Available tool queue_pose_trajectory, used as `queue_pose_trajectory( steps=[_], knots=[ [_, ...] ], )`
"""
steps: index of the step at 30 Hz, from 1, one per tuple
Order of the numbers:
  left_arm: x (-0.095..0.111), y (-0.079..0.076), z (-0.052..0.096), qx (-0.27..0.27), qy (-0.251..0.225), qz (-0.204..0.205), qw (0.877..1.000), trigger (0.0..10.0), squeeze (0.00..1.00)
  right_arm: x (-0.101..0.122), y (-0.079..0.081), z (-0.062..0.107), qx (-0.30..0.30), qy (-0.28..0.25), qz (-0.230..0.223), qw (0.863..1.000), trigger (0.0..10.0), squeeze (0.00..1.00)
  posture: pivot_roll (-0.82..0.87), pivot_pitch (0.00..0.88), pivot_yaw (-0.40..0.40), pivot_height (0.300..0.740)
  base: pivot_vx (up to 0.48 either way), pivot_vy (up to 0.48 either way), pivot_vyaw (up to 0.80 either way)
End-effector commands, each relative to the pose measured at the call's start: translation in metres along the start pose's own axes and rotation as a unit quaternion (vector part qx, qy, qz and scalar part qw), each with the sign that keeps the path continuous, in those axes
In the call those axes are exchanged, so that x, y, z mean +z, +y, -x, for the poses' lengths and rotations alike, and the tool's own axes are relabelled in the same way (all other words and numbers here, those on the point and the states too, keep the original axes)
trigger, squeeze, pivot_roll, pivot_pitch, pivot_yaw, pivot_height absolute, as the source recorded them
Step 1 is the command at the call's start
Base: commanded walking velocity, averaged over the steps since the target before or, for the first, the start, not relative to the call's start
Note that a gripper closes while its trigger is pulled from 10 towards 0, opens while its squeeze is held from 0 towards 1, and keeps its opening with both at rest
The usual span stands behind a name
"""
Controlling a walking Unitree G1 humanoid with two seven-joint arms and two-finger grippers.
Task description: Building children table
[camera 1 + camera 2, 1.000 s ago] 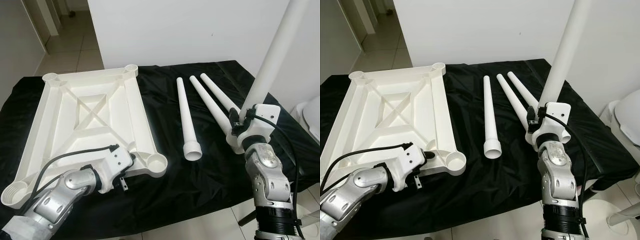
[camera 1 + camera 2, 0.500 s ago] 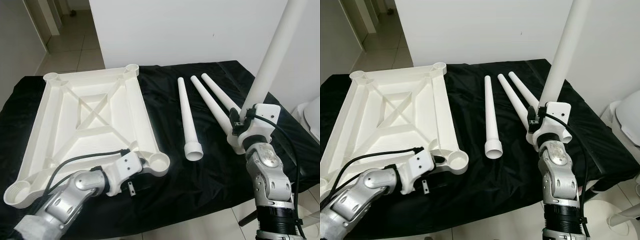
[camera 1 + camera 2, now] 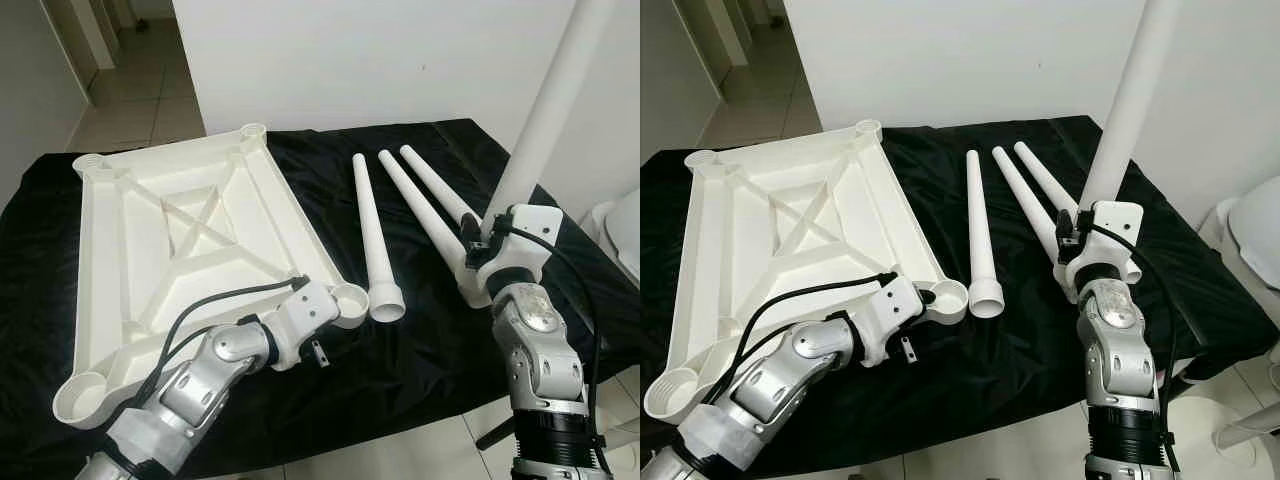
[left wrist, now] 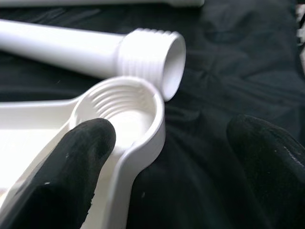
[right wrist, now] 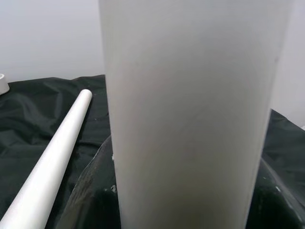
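The white tabletop (image 3: pixel 180 240) lies upside down on the black cloth, turned at an angle. Its near right corner socket (image 3: pixel 350 298) almost touches the threaded end of a lying leg (image 3: pixel 375 230). My left gripper (image 4: pixel 171 138) is open and astride that corner's rim, with one finger (image 4: pixel 71 167) on the inner side by the socket and the other over the cloth. Two more legs (image 3: pixel 420 215) lie side by side to the right. My right gripper (image 3: pixel 478 245) is shut on a fourth leg (image 3: pixel 545 110), which it holds upright above the table's right side.
Black cloth (image 3: pixel 420 350) covers the work table, whose front edge runs close to my arms. A white wall stands behind, and tiled floor shows at the back left. A white rounded object (image 3: pixel 625 225) sits past the table's right edge.
The tabletop has swung round and slid right, its near right corner now beside the lying leg's threaded end. My left arm moved right with it. The right arm has stayed still.
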State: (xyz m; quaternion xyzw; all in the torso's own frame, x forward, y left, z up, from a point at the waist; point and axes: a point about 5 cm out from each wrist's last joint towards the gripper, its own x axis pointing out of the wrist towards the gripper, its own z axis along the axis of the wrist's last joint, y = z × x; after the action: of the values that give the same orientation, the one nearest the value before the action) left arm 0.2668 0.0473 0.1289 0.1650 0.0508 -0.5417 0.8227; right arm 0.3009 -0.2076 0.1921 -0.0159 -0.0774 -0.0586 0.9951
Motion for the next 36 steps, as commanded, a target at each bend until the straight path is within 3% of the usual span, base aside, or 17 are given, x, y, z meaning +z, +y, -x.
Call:
queue_pose_trajectory(
  steps=[1,8,11,17,19,24,26,36],
  knots=[
    [-0.005,0.009,0.0,0.068,0.019,0.002,0.998,10.0,0.0,0.004,0.004,-0.002,0.002,-0.008,-0.003,1.0,10.0,0.0,-0.1,0.037,0.045,0.74,0.0,0.0,0.0],
    [0.005,0.011,-0.007,0.073,0.0,0.011,0.997,10.0,0.0,0.005,0.01,-0.003,0.019,-0.013,-0.003,1.0,10.0,0.0,-0.11,0.035,0.041,0.74,0.0,0.0,0.0],
    [0.015,0.013,-0.011,0.073,-0.019,0.014,0.997,10.0,0.0,0.008,0.02,-0.003,0.05,-0.026,-0.006,0.998,10.0,0.0,-0.11,0.039,0.04,0.74,0.0,0.0,0.0],
    [0.03,0.021,-0.01,0.096,-0.057,0.024,0.993,10.0,0.0,0.011,0.026,-0.002,0.068,-0.037,-0.008,0.997,10.0,0.0,-0.11,0.04,0.042,0.74,0.0,0.0,0.0],
    [0.048,0.036,-0.004,0.138,-0.098,0.047,0.984,10.0,0.0,0.013,0.028,0.001,0.075,-0.047,-0.012,0.996,10.0,0.0,-0.1,0.039,0.046,0.74,0.0,0.0,0.0],
    [0.064,0.053,0.003,0.182,-0.133,0.059,0.972,10.0,0.0,0.013,0.028,0.003,0.069,-0.052,-0.016,0.996,10.0,0.0,-0.09,0.035,0.05,0.74,0.0,0.0,0.0],
    [0.075,0.068,0.01,0.221,-0.157,0.07,0.96,10.0,0.0,0.012,0.027,0.004,0.065,-0.054,-0.018,0.996,10.0,0.0,-0.08,0.028,0.061,0.74,0.0,0.0,0.0],
    [0.085,0.097,0.023,0.297,-0.175,0.106,0.933,10.0,0.0,0.012,0.026,0.005,0.079,-0.06,0.004,0.995,10.0,0.0,-0.07,0.008,0.126,0.74,0.0,0.0,0.0]
  ],
)
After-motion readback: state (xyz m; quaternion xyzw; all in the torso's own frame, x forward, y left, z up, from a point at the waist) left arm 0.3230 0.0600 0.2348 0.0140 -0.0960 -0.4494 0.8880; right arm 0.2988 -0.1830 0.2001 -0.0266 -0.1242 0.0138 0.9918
